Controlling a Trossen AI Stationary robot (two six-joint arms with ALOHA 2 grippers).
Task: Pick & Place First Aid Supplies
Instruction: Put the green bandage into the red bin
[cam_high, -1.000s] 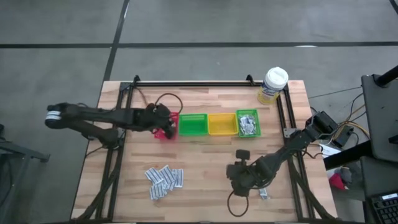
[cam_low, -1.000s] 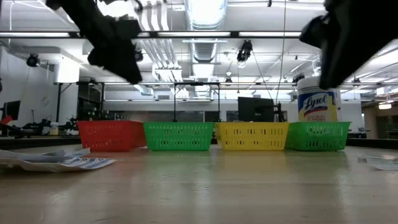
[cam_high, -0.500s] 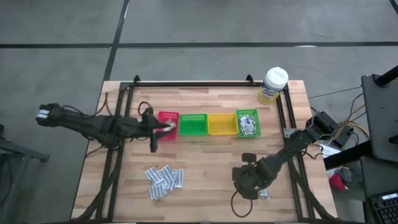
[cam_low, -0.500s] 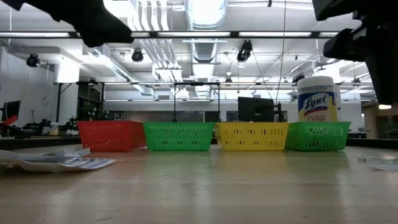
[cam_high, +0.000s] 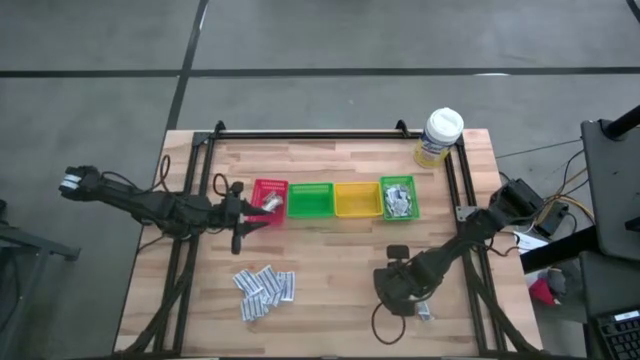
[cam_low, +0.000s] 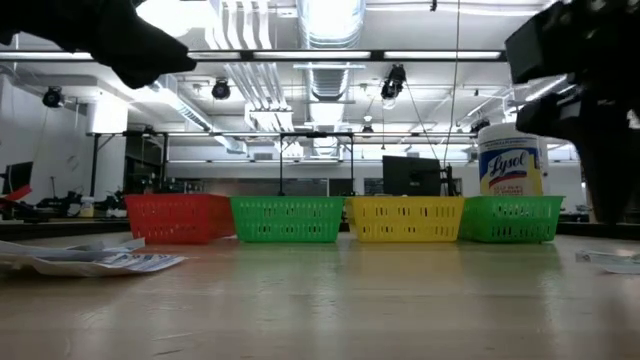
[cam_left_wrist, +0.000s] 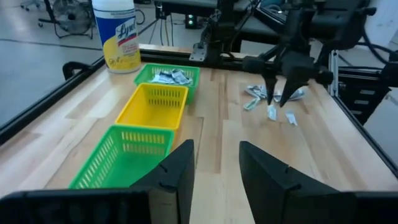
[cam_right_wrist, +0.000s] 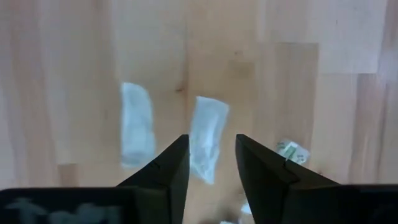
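Two open grippers, one sachet lined up for the next pick

Two dark fingers of the right gripper (cam_right_wrist: 211, 165) stand apart with a pale sachet (cam_right_wrist: 207, 138) showing in the gap between them, lying flat on the wooden table (cam_high: 330, 270). The fingers hold nothing, and they appear to hang just above the sachet rather than touching it, though the wrist view does not settle the height. To do this pick well, the gripper should come straight down with the sachet kept centred in the gap, then close across its narrow width; the sachet is thin and flat, so the tips must reach the wood or they will likely slide over it. A second pale sachet (cam_right_wrist: 137, 123) lies just beside the first, and a small green-printed one (cam_right_wrist: 290, 150) sits near on the other side, so a skewed descent could nudge or trap a neighbour.

In the high view the right gripper (cam_high: 398, 283) is over the near right part of the table.

Further off, the left gripper (cam_high: 240, 213) waits beside the red bin (cam_high: 269, 200), fingers parted and empty. A heap of sachets (cam_high: 265, 287) remains on the near left of the table, and the right-hand green bin (cam_high: 399, 198) already holds several.
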